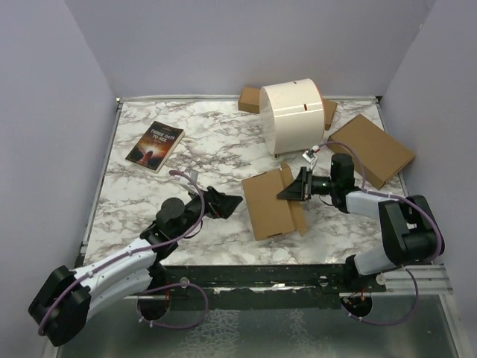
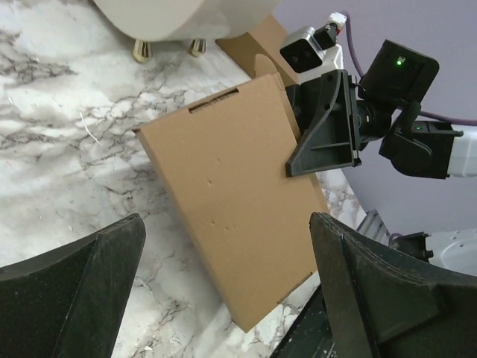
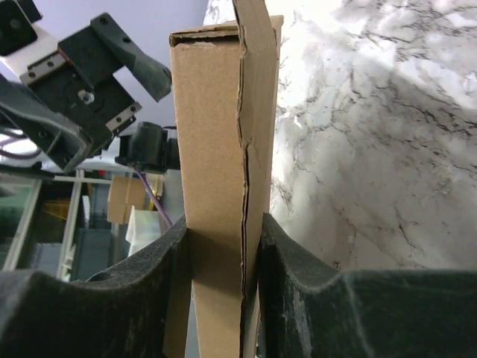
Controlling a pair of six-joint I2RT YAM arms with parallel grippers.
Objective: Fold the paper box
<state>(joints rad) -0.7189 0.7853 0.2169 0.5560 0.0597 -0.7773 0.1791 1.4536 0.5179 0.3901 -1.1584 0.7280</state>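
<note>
The right gripper [image 1: 292, 188] pinches the right edge of the plain brown cardboard die-cut paper box [image 1: 267, 205] between its fingers. The left gripper [image 1: 226, 203] stands wide, the box just ahead, apart.

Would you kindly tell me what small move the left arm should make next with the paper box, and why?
Probably ease the left gripper forward to the paper box's free edge. Its jaws stand open, apart from the box, while the right gripper is clamped on the doubled opposite edge, so only one side is held.
</note>
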